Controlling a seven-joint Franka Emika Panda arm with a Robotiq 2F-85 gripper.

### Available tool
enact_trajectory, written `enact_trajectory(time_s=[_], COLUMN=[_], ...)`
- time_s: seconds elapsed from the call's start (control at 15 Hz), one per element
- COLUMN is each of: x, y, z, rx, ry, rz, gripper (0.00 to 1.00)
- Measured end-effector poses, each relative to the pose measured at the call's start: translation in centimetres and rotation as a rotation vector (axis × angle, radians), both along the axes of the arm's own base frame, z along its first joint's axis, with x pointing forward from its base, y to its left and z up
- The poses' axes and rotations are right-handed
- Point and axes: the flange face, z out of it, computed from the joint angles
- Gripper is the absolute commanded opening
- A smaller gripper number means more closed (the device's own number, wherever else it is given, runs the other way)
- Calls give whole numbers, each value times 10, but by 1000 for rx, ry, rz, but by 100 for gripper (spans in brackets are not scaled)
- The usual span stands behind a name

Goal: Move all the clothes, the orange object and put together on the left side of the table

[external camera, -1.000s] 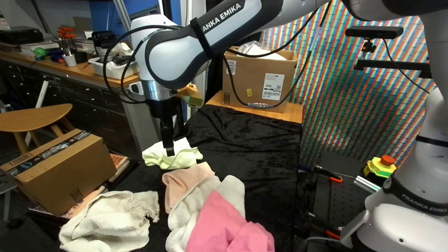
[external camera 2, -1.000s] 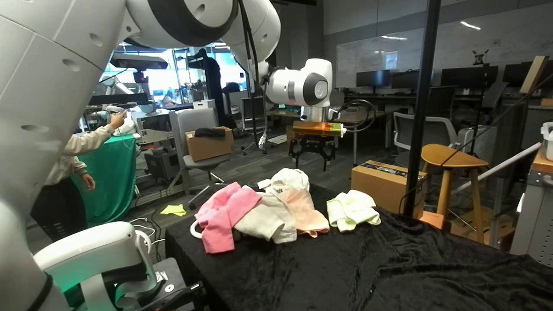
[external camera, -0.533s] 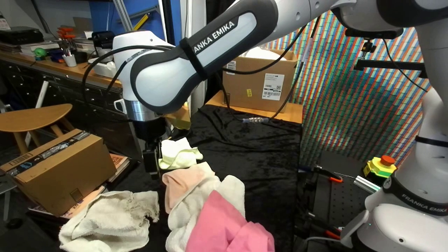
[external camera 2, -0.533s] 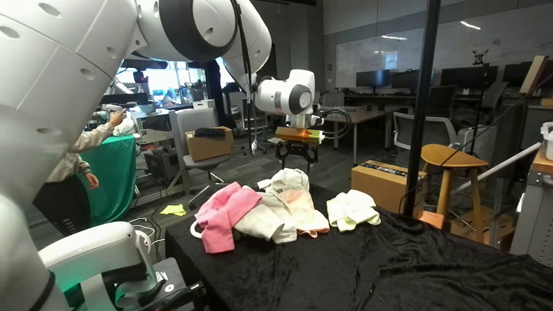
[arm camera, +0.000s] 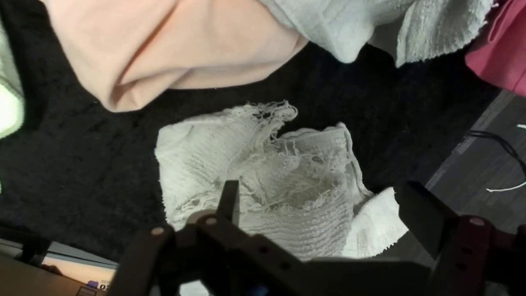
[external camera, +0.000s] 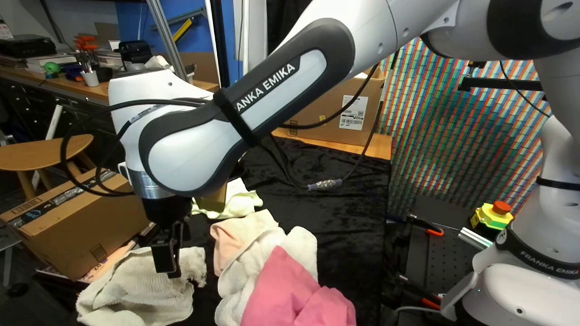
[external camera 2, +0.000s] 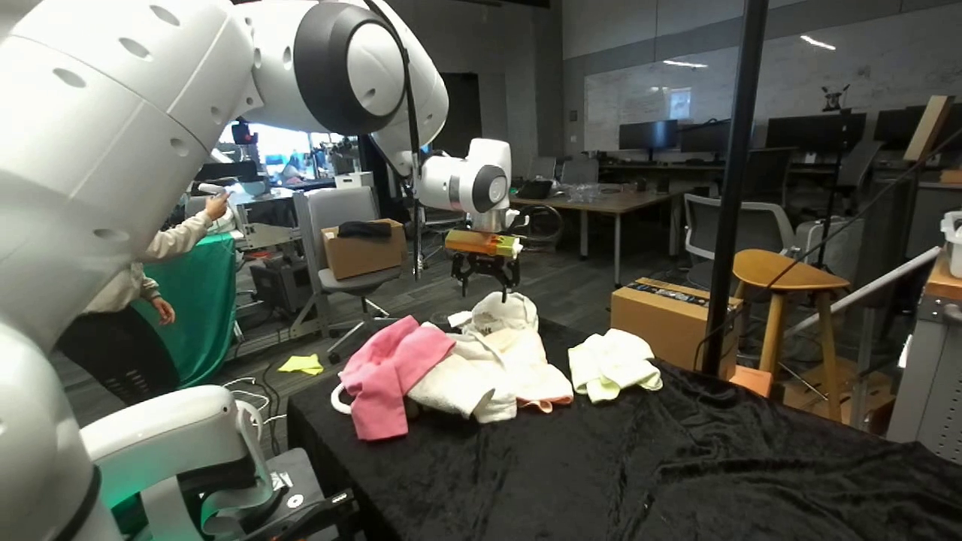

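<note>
gripper (external camera 2: 485, 291), its jaws wide apart with nothing between them, above the frayed white cloth (arm camera: 287, 174). over the last second it has travelled here from the pale yellow-green cloth (external camera 2: 612, 364), and no piece appears shifted; the move suggests that the frayed white cloth is next to be taken, and the gathering is judged unfinished. a strip of the table (arm camera: 345, 90) parts it from the peach cloth (arm camera: 185, 49), which touches the grey-white cloth (external camera 2: 451, 382); the bright pink cloth (external camera 2: 391, 372) overlaps the latter. the pale yellow-green cloth lies near the peach cloth but apart from it. the orange object cannot be made out with certainty. one corner of the frayed white cloth reaches the edge of the table, seemingly past it, so an outward tug could send the piece to the floor (arm camera: 468, 174). farther out, the cardboard box (external camera: 90, 226) stands beside the table and probably limits movement that way; the better room appears to lie above the peach cloth, toward the broad stretch of black tabletop.
</note>
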Motion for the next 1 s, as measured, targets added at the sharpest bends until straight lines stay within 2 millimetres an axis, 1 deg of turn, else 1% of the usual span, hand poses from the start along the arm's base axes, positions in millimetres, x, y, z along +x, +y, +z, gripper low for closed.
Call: enact_trajectory(time_s=[0.47, 0.8, 1.0], x=[6, 9, 11], y=[38, 66, 79], z=[-8, -19, -26], rx=[28, 52, 70], ry=[-21, -31, -43], rz=[-5, -40, -71], gripper=[100, 100, 100])
